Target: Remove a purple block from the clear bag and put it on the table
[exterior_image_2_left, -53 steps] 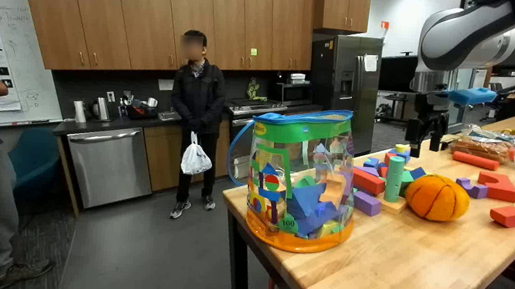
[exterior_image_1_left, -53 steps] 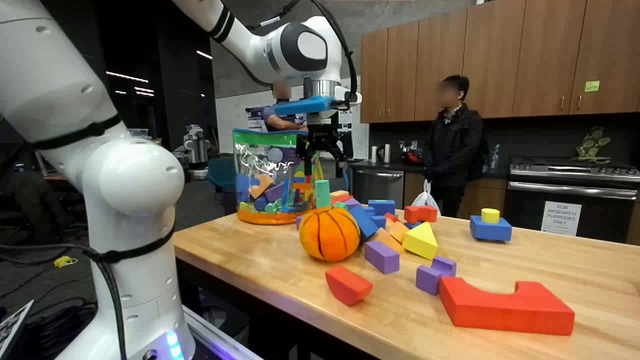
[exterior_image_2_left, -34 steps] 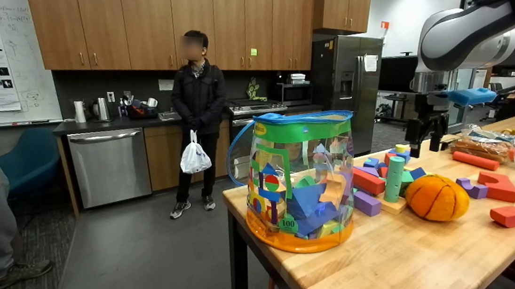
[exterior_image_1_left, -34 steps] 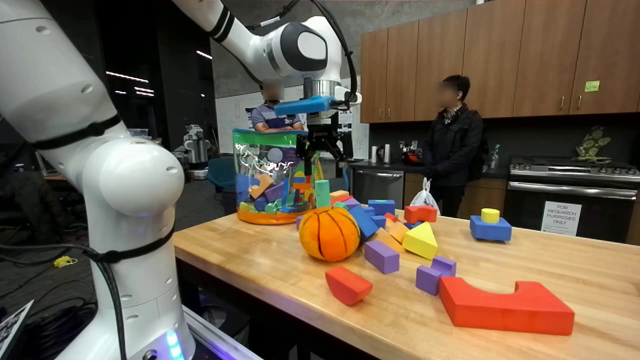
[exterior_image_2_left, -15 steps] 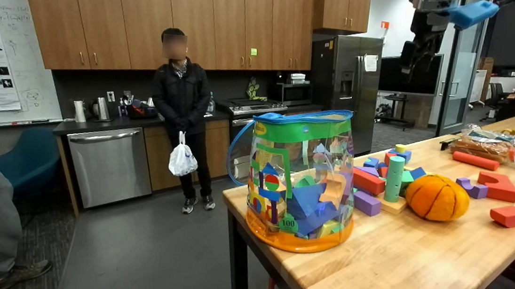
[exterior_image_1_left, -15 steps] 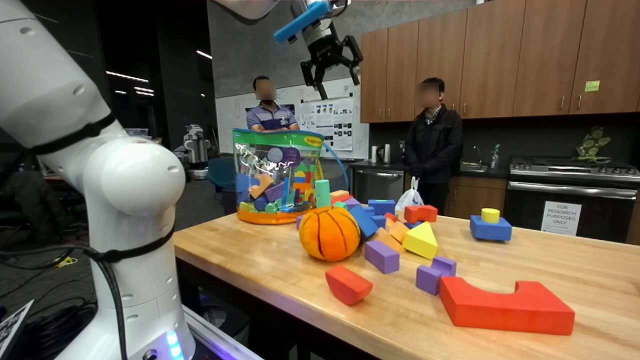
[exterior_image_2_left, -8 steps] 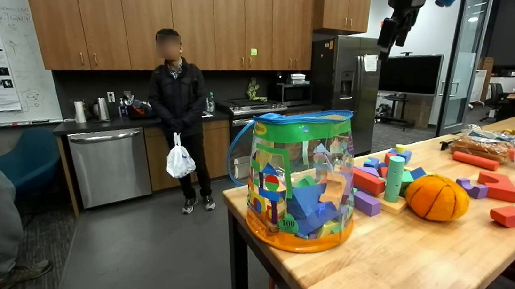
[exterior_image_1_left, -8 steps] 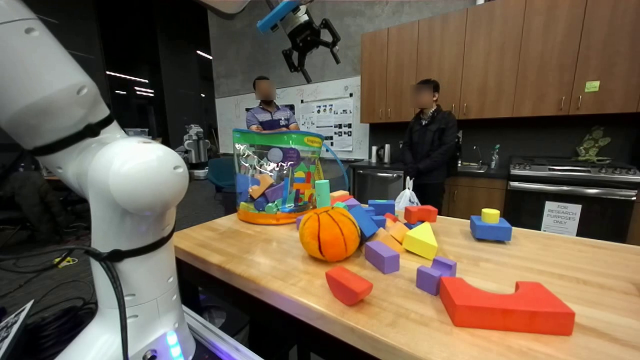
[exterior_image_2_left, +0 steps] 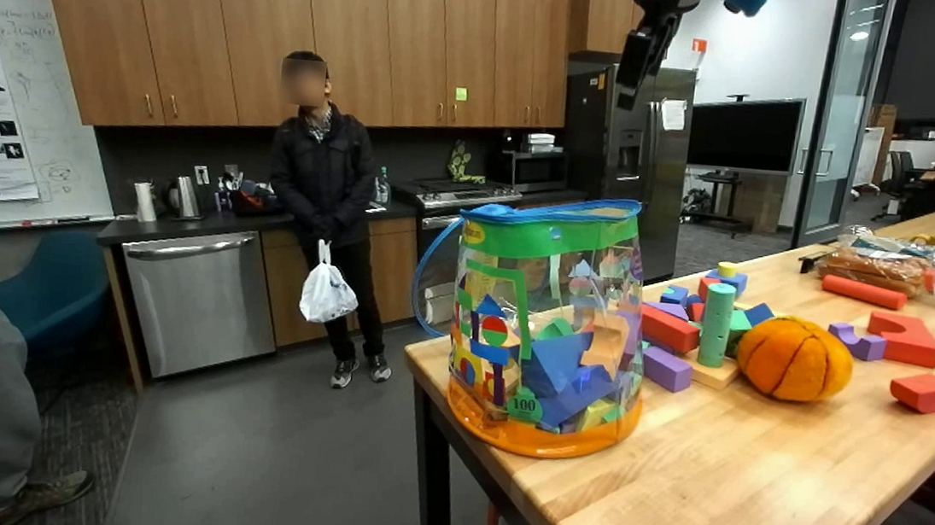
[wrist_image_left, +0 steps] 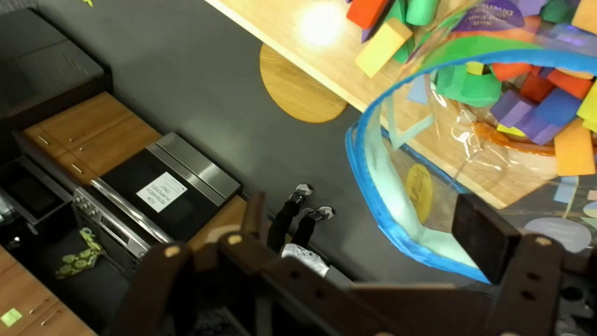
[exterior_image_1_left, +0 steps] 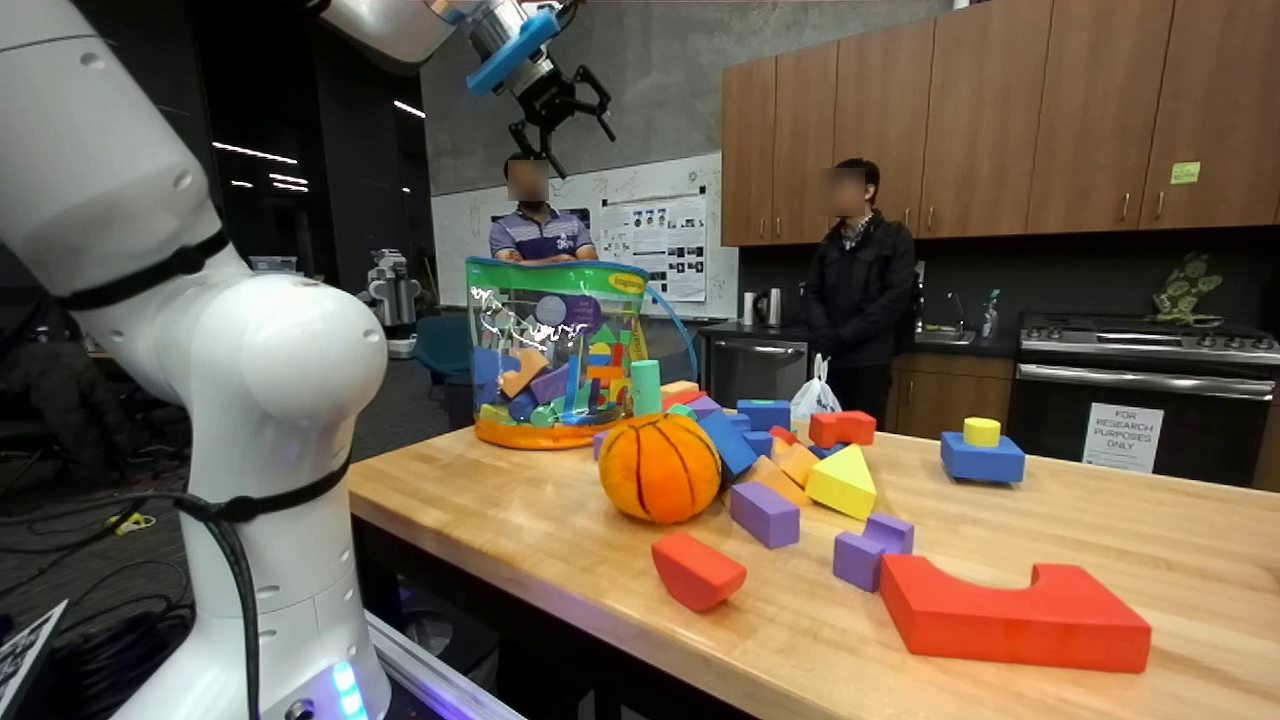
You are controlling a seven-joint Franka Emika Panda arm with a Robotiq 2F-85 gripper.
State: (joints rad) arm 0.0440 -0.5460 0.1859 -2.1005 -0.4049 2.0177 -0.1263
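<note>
On the near corner of the table (exterior_image_2_left: 711, 492) stands the clear bag (exterior_image_1_left: 540, 278), upright, with a green band and blue rim. Its top gapes open in the wrist view, where the blue rim of the bag (wrist_image_left: 364, 186) curves around a heap of colourful blocks. Among them lies a purple block (wrist_image_left: 512, 108); purple also shows through the bag wall in an exterior view, a tilted purple block (exterior_image_1_left: 549, 384). High above the bag's rim, tilted, hangs my gripper (exterior_image_1_left: 587, 155), its jaws spread wide and holding nothing. One dark finger (wrist_image_left: 485, 238) overlaps the bag's rim in the wrist view.
Beside the bag sit an orange ball (exterior_image_1_left: 660, 468), a green cylinder (exterior_image_2_left: 716, 325) and many loose blocks, including a purple one (exterior_image_1_left: 765, 514) and a red arch (exterior_image_1_left: 1015, 612). A man in black (exterior_image_2_left: 322, 171) holding a white bag stands beyond the table.
From low over the loose blocks, my gripper has risen and tilted, then swung leftward in both exterior views, towards above the bag. Both men have shifted a little. Bag and blocks lie unmoved.
</note>
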